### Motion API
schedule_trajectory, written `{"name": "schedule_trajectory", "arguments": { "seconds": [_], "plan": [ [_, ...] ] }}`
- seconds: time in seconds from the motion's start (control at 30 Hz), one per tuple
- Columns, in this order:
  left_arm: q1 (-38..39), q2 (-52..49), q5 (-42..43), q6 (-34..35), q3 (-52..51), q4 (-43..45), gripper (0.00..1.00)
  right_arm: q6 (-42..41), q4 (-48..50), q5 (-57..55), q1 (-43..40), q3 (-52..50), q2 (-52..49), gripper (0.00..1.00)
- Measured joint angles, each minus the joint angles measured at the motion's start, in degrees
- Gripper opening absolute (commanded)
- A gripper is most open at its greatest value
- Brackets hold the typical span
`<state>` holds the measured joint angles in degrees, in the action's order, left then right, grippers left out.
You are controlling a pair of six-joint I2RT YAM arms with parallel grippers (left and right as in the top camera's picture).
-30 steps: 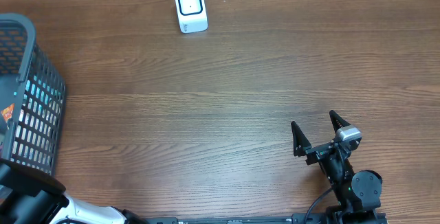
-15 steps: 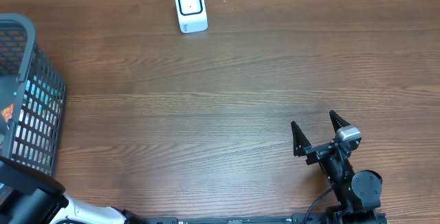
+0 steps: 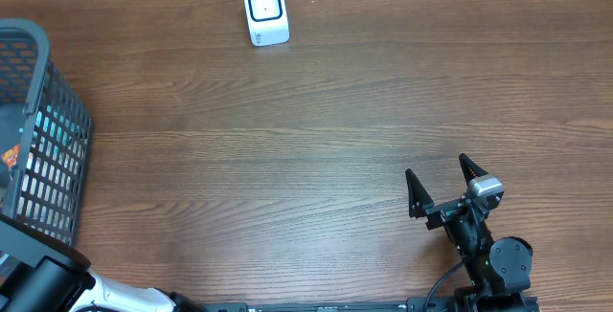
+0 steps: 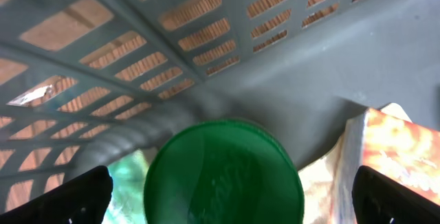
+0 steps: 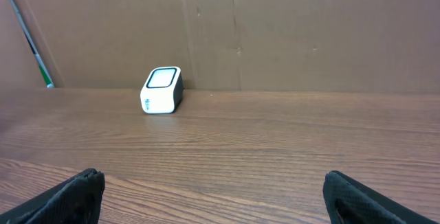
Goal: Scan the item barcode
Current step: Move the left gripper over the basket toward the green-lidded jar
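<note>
In the left wrist view a round dark green item (image 4: 223,176) fills the space between my left gripper's (image 4: 237,198) widely spread black fingers (image 4: 82,195); the gripper is open and sits inside the grey slatted basket (image 4: 206,18). No barcode shows on the green item. The white barcode scanner (image 3: 265,11) stands at the table's far edge and also shows as the scanner (image 5: 161,90) in the right wrist view. My right gripper (image 3: 437,168) rests open near the front right of the table, with nothing between its fingers (image 5: 79,191).
The basket (image 3: 43,130) stands at the table's left edge. Inside it an orange printed packet (image 4: 405,148) lies right of the green item. A brown cardboard wall (image 5: 275,31) backs the table behind the scanner. Part of my left arm (image 3: 43,288) shows at the bottom left.
The left arm's dark link at the bottom left has slid slightly higher in the overhead view. The right arm has not moved.
</note>
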<state>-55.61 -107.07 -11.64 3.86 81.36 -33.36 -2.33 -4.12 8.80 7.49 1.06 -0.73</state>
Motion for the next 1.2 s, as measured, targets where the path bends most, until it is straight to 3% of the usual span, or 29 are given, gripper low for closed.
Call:
{"name": "schedule_trajectory", "arguments": {
  "seconds": [0.27, 0.33, 0.4, 0.47, 0.97, 1.2],
  "plan": [
    [0.0, 0.0, 0.04, -0.02, -4.92, 4.79, 0.95, 0.0, 0.0, 0.0, 0.0, 0.0, 0.0, 1.0],
    [0.0, 0.0, 0.33, 0.02, -5.25, 4.85, 0.86, 0.02, 0.02, 0.02, 0.0, 0.0, 0.0, 1.0],
    [0.0, 0.0, 0.96, -0.24, -5.29, 5.07, 0.66, 0.0, 0.0, 0.0, 0.0, 0.0, 0.0, 1.0],
    [0.0, 0.0, 1.6, -0.61, -5.29, 5.29, 0.61, 0.0, 0.0, 0.0, 0.0, 0.0, 0.0, 1.0],
    [0.0, 0.04, 3.08, -0.39, -5.22, 5.33, 0.57, -0.02, 0.02, 0.0, 0.0, 0.0, 0.0, 1.0],
    [0.0, 3.15, 5.84, 2.29, -3.13, 1.44, 0.57, 0.0, -0.02, 0.0, 0.0, 0.0, 0.0, 1.0]
  ]
}}
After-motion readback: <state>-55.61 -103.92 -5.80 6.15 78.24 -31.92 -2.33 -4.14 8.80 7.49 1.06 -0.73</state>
